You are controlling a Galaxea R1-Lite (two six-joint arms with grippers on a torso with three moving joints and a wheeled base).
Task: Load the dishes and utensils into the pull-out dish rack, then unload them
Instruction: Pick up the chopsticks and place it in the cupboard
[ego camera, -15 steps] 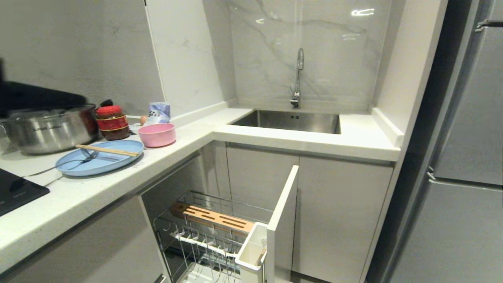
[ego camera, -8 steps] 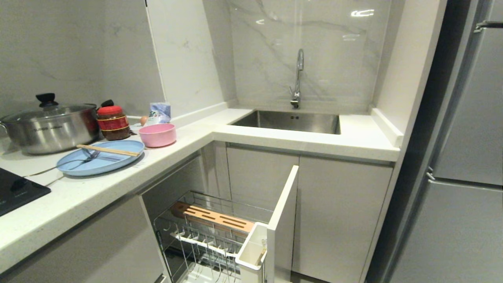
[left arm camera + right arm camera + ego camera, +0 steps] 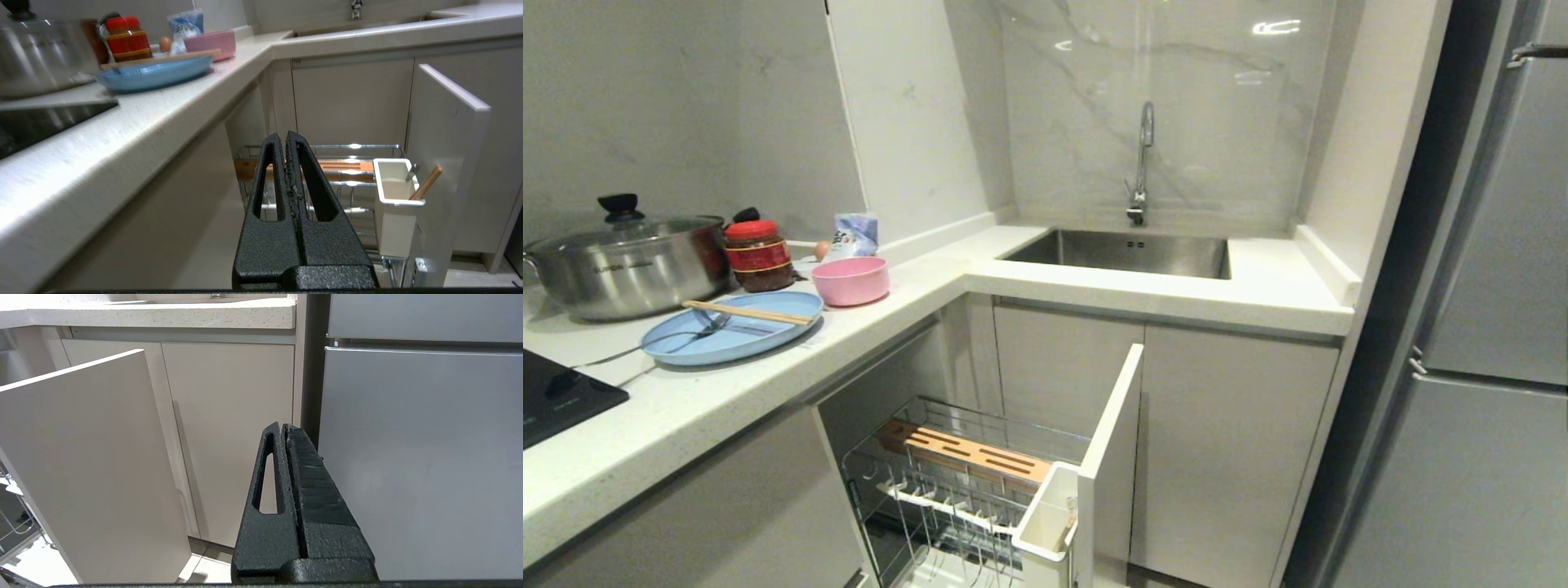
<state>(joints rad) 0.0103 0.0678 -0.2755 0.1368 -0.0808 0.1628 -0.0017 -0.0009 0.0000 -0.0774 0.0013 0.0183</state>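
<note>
Though pressed flat together on nothing, points toward the pulled-out dish rack (image 3: 327, 179) at centre of the left wrist view: left claw (image 3: 286, 136), low beside the cabinet fronts, below tabletop (image 3: 122, 134) level. Likewise closed tight and holding nothing at centre of the right wrist view: right claw (image 3: 282, 426), aimed at the gap between cabinet doors (image 3: 229, 428) and fridge (image 3: 421, 457).

Seen in neither claw's grip, all on the tabletop at left of the head view:
- blue plate (image 3: 731, 331), flat, near the tabletop's front edge.
- chopsticks (image 3: 745, 313), laid together across the plate's far rim.
- fork (image 3: 678, 335), head resting in the plate, handle trailing off toward the left edge of the frame.
- pink bowl (image 3: 849, 280), upright, just right of the plate and above it in the frame.

Behind these, toward upper left: steel pot (image 3: 629, 265) with glass lid, red-lidded jar (image 3: 758, 255).

At lower centre of the head view, drawn out of the cabinet: chrome wire basket with slotted wooden strip (image 3: 968, 451) across it, white utensil cup (image 3: 1045, 510) hung by the tall white front panel (image 3: 1111, 441). Inside the cup in the left wrist view, leaning on its rim: a wooden stick end (image 3: 425, 187) and a metal tip; cannot tell what these are.
</note>
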